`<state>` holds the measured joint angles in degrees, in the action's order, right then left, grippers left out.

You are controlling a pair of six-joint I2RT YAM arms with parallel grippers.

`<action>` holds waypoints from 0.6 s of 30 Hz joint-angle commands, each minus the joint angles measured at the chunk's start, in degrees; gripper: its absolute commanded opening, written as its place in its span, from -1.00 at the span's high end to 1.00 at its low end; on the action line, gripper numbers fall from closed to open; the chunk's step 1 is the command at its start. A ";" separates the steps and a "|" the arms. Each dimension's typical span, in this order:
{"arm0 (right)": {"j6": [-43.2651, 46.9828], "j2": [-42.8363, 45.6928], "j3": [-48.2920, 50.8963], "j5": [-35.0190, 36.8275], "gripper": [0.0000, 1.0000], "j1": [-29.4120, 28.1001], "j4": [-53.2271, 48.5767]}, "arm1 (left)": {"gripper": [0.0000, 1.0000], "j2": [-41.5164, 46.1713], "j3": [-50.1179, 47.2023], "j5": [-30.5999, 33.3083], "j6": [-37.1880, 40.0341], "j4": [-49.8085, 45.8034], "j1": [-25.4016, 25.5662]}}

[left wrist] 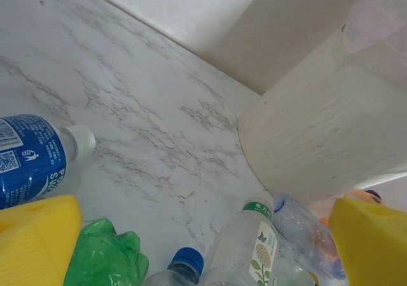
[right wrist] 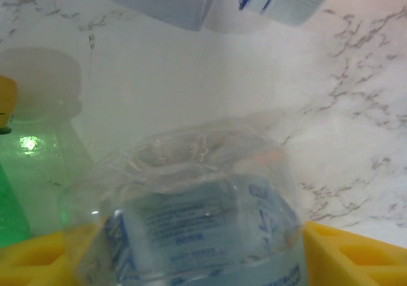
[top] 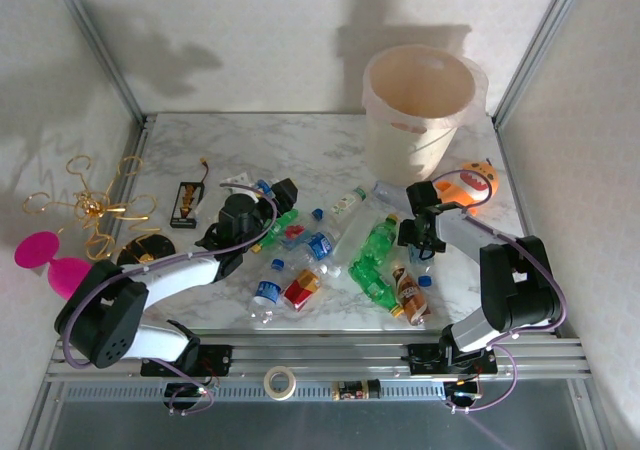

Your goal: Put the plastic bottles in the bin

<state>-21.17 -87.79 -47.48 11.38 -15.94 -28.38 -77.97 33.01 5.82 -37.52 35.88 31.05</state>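
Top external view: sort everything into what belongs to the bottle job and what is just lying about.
Job: small clear and green plastic bottles, strewn mid-table; large round cream-white plastic bin, at the far edge.
Lying about: orange pumpkin-faced toy; gold wire ornament; pink flat object; pale tape roll on the near rail; small black gadget.

My yellow pads (left wrist: 38,241) look matt and finely ribbed. The clear bottle (right wrist: 203,235) is thin, glossy, crinkled plastic with a slick label. The table (left wrist: 159,108) is smooth, marble-patterned. The bin (left wrist: 318,140) is milky translucent plastic, lightly grained.
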 commanded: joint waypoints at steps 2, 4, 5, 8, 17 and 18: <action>0.83 2.80 0.64 2.84 -0.24 -0.14 1.11 | -0.99 1.18 1.26 1.46 0.62 -0.53 0.50; 1.06 3.86 0.56 3.31 -0.13 -0.15 1.32 | -0.99 1.16 1.02 1.49 0.45 -0.46 0.50; 1.06 4.47 0.47 3.52 -0.07 -0.15 1.40 | -0.99 1.16 0.93 1.47 0.37 -0.37 0.50; 1.41 6.03 -0.04 4.05 0.09 -0.14 1.23 | -0.99 1.33 0.58 1.65 0.17 -0.29 0.50; 1.12 13.10 -4.08 4.49 0.15 -0.14 -1.55 | -0.99 1.51 -0.05 2.13 -0.12 0.60 0.50; 1.13 14.36 -4.80 3.46 0.16 -0.14 -1.40 | -0.99 1.51 -0.14 2.24 -0.25 0.77 0.50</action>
<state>-20.14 -77.25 -48.90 14.70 -15.97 -28.71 -77.91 33.01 6.90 -37.56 35.83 31.05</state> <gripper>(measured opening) 0.517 0.995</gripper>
